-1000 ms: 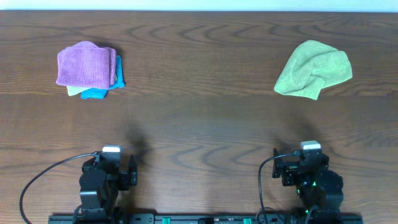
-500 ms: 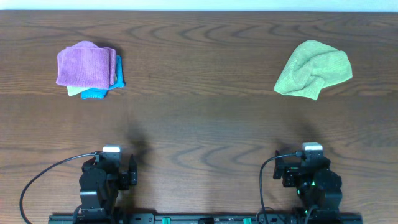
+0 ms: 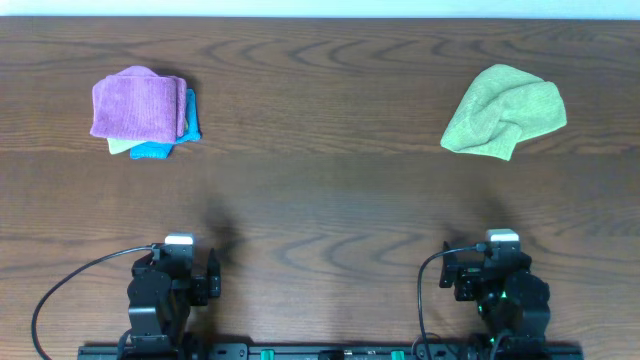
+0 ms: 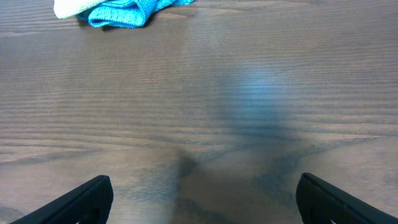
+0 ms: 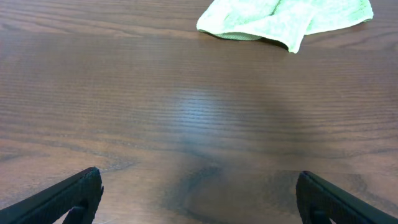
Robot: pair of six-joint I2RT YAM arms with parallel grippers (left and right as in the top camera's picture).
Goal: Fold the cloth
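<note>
The cloth (image 3: 138,103) lies folded at the far left of the worktop (image 3: 320,200), on top of a blue cloth (image 3: 160,149) and a pale cloth (image 3: 119,146). It is well apart from the lime-green cloth (image 3: 503,111) at far right. The left gripper (image 4: 202,190) and right gripper (image 5: 199,183) are spread wide near the front edge and hold nothing.

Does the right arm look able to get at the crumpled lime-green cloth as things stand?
Probably yes: the lime-green cloth lies straight ahead of the open right pincer, with only bare table between them, though it sits far up the table.
</note>
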